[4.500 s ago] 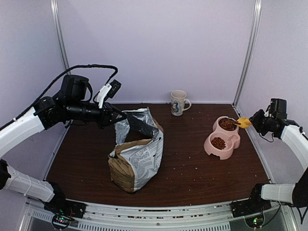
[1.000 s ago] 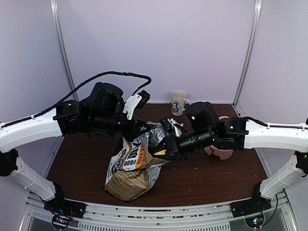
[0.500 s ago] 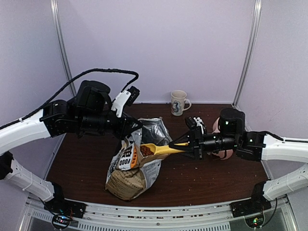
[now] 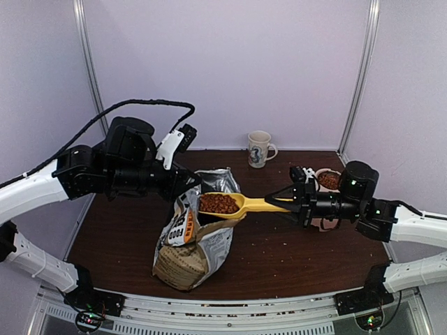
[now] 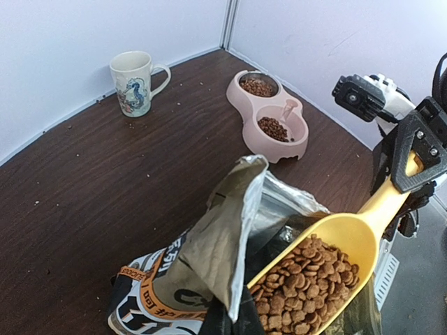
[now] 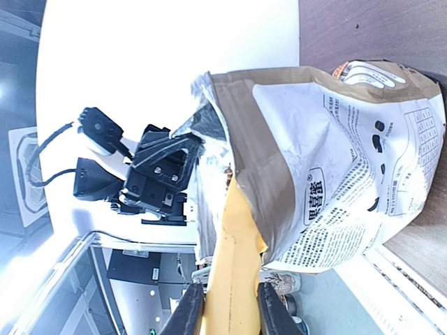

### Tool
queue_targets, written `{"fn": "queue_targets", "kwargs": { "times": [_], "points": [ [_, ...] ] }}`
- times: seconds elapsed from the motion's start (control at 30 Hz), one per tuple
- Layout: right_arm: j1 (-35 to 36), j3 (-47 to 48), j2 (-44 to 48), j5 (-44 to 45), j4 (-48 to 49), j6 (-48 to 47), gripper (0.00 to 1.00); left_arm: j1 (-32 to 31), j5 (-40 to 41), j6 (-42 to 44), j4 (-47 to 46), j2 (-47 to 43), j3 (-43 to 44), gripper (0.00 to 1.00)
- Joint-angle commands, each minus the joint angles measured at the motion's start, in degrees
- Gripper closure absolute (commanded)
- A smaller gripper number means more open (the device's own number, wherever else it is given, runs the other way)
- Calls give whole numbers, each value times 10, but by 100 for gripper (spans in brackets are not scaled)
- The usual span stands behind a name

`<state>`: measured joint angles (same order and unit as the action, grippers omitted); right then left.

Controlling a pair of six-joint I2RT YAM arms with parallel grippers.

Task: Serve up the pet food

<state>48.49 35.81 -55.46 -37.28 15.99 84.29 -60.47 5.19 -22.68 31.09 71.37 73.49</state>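
Kibble (image 4: 218, 203): heaped in my scoop (image 4: 246, 204), just above the open bag (image 4: 190, 246); more lies in both cups of the bowl (image 5: 277, 149).
Right gripper (image 4: 297, 202): my fingers are clamped on the scoop's handle, and the scoop is about level.
Left gripper (image 4: 187, 185): pinched together on the bag's top edge.
Bowl: on the table, well right of the bag.
Mug (image 4: 259, 149): upright by the back wall.
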Motion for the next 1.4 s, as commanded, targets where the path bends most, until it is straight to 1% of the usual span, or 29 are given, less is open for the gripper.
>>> {"fn": "queue_targets", "kwargs": {
  "times": [0.0,0.37,0.53,0.87,0.93,1.17,1.37],
  "points": [
    [-10,-16,23,-3,87,28,80,7,24,2,-91,-27,12,100],
    [-12,-28,26,-10,194,81,80,20,46,-21,-90,-38,7,100],
    [-12,-24,30,-10,212,91,80,27,47,-29,-92,-44,2,100],
    [-12,-18,35,-6,205,88,80,32,40,-32,-99,-50,1,100],
    [-12,-22,31,-5,221,97,80,34,39,-32,-101,-51,0,100],
    [-12,-25,9,8,328,142,80,35,34,-35,-104,-53,-3,100],
    [-12,-27,15,33,334,144,80,38,33,-35,-100,-54,-6,100]
  ]
}}
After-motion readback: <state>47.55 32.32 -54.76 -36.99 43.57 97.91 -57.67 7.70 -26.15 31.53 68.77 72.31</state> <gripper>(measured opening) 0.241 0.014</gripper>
